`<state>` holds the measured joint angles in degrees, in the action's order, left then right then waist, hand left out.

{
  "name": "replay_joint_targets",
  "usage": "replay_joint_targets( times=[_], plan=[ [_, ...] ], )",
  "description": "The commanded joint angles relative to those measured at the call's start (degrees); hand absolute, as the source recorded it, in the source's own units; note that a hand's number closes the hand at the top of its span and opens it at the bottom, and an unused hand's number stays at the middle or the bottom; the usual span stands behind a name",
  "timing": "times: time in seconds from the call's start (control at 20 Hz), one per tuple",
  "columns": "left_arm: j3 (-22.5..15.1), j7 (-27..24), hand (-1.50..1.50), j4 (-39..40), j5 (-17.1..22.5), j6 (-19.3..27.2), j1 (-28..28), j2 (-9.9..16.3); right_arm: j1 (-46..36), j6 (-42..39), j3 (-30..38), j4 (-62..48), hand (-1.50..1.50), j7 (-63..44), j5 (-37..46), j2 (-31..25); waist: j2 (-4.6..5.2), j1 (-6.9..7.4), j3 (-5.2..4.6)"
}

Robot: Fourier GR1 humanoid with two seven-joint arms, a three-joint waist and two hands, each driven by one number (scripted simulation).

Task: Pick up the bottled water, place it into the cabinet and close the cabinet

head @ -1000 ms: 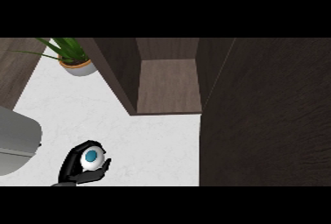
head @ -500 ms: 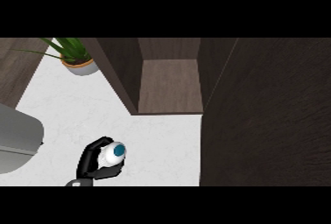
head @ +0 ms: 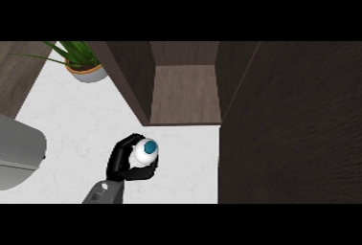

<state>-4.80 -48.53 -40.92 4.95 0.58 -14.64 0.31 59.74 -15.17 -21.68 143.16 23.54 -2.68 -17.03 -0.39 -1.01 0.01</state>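
The step in hand is judged to be the carry toward the cabinet: the bottle is already lifted or gripped and has yet to be set inside. To do it well, the bottle should be kept upright, moved far and slightly right toward the open compartment, and brought in between the left side panel and the dark door at the right without clipping either edge. It should be set well back on the cabinet floor so the door can be swung shut afterwards.

Only one hand is shown, entering from the near left edge; which arm it belongs to cannot be told for sure, though it is taken as the left. Its fingers are curled round the bottle, whose teal cap is seen from above. The bottle is over the white surface, just near of the cabinet opening. A potted plant stands far left
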Motion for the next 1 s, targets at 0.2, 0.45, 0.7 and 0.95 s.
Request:
replay_joint_targets(
  times=[0.2, 0.45, 0.7, 0.95],
  plan=[
    [-13.09, 16.03, 1.5, -14.27, 9.46, 12.12, -2.08, -0.3, 2.31, -1.04, 4.23, 5.18, -1.5, 0.31, -4.03, -2.16, -0.09, -0.02, 0.03],
    [-20.19, 22.19, 1.5, -16.1, 14.27, 22.09, -9.24, -0.31, 0.68, 0.12, 3.9, 7.65, -1.5, -2.53, -5.13, -0.89, 0.27, -0.27, -0.04],
    [-20.02, 24.16, 1.5, -8.35, 17.79, 28.82, -19.87, -0.31, 2.42, -1.33, 6.97, 7.62, -1.5, -0.81, -8.03, -1.61, 0.61, -1.49, -0.05],
    [-19.22, 27.73, 1.5, -2.88, 21.05, 30.59, -27.67, -0.31, 2.17, -2.69, 8.51, 8.12, -1.5, -1.98, -9.28, -2.48, 0.85, -1.29, -0.06]
  ],
)
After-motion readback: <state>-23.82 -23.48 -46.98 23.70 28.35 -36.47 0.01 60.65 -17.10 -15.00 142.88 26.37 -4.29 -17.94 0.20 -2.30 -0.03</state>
